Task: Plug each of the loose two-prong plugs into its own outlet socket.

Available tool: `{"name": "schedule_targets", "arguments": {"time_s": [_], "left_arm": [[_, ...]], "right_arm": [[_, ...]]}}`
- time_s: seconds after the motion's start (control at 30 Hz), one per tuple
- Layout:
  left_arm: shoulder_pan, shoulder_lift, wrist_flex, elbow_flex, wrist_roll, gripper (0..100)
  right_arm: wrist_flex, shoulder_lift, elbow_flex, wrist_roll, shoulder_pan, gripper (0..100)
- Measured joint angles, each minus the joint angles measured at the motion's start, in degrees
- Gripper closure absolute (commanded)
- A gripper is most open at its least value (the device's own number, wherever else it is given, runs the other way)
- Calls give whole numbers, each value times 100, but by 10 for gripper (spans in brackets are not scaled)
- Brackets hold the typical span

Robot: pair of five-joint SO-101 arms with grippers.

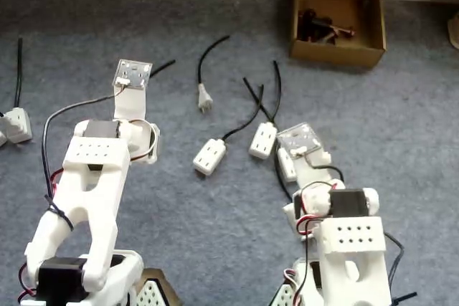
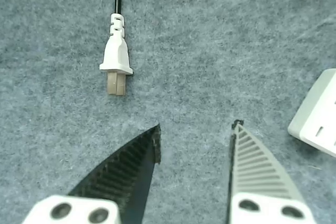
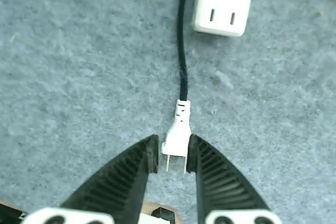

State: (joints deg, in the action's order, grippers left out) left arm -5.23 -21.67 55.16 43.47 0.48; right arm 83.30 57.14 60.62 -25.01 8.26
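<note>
- The grey carpeted tabletop [image 1: 215, 241] gives me bare ground between the two arms. An open brown cardboard box [image 1: 337, 19] sits at the far edge, well apart from the outlets.
- My left arm [image 1: 93, 177] stretches forward over the left half of the carpet. The left gripper [image 2: 197, 132] is spread wide, with only carpet between its fingers.
- A loose white two-prong plug [image 2: 116, 59] on a black cord lies flat just beyond those fingers, with its prongs turned toward them.
- My right arm [image 1: 351, 241] is bent low over the right half. The right gripper [image 3: 172, 153] is pinching a second white two-prong plug [image 3: 177, 135] by its sides, and the prongs point back toward the wrist.
- That plug's black cord [image 3: 182, 51] runs away from the gripper and passes just beside a white outlet block [image 3: 223, 1].
- From above I count at least four white outlet blocks. Three are mid-table [image 1: 209, 157] [image 1: 263, 140], near each other, and one is at the left edge [image 1: 16, 125].
- One loose plug on the overhead view [image 1: 205, 98] lies beyond the mid-table blocks. I cannot tell whether it is the one ahead of the left gripper.
</note>
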Motion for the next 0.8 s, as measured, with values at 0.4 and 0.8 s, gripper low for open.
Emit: {"name": "schedule_targets", "arguments": {"time_s": [0.4, 0.8], "left_arm": [[0, 0, 0, 0, 0, 793], [0, 0, 0, 0, 0, 793]], "right_arm": [[-26, -1196, -9, 0, 149, 897], [-545, -1644, -9, 0, 149, 897]]}}
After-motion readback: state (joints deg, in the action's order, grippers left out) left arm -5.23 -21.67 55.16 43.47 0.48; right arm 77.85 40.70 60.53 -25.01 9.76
